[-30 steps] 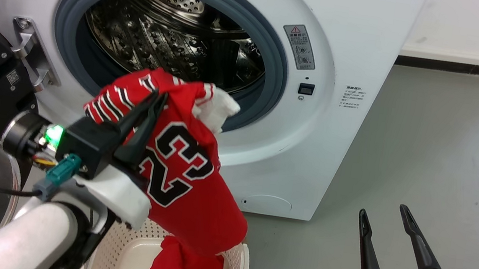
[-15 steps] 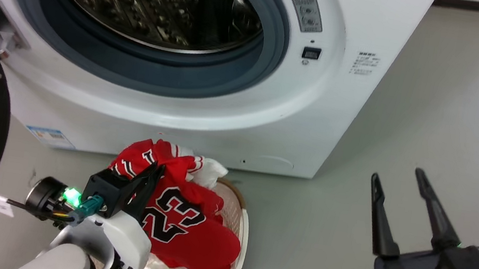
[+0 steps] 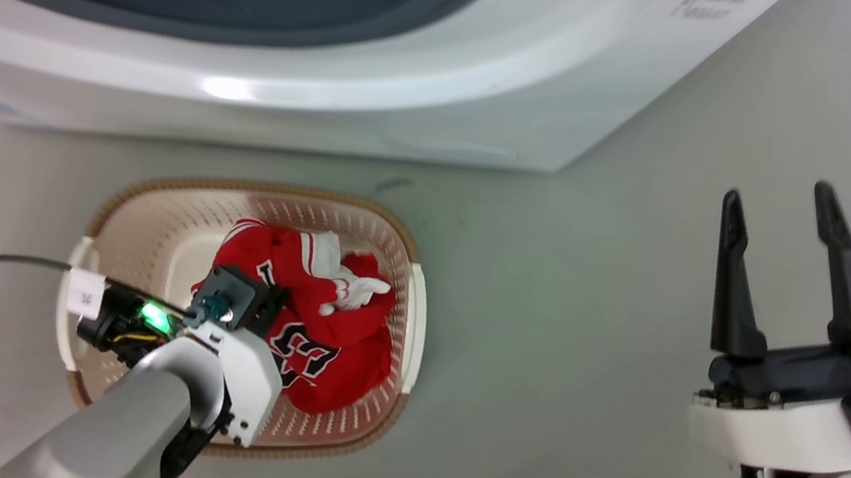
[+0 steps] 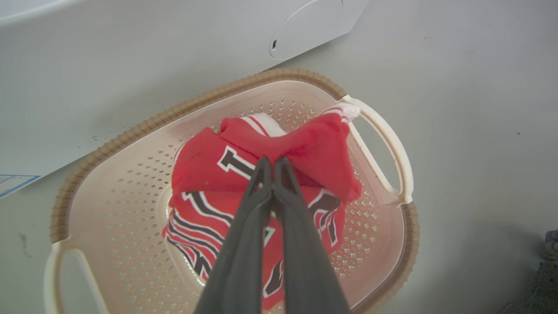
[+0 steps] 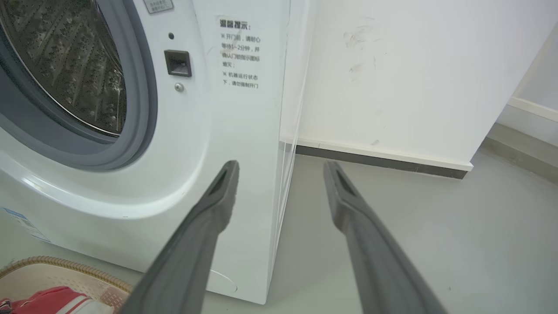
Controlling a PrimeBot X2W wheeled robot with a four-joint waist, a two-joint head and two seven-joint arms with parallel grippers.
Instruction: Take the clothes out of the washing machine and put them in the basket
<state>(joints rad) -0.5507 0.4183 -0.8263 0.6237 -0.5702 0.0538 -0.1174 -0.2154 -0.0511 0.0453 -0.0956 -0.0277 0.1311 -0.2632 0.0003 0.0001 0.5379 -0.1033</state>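
Step in hand: dropping off. My left gripper (image 4: 273, 162) points down into the basket (image 4: 144, 124), fingers pressed together with a fold of the red jersey (image 4: 205, 170) pinched at the tips. The jersey lies bunched in the basket bottom, inside the rim. I can't separate a second, plain red garment from that heap. The basket sits on the floor (image 3: 566, 311) just in front of the washing machine (image 3: 412, 102).

My right gripper (image 3: 778, 195) hangs wide open over bare floor, holding nothing, well apart from the basket.

Next move, as I judge it: spread the left fingers to let go, then lift straight up so no cloth snags. Then check the drum (image 5: 65, 65); the part I see in the right wrist view looks bare.

Writing: the jersey shows a black, white-edged "3" with part of another digit, and a "1"-like stroke. The machine carries a printed Chinese notice (image 5: 239, 54) beside the latch, too small to read with confidence. A blue-edged sticker (image 4: 13, 183) sits low on the front, illegible. No brand name visible.
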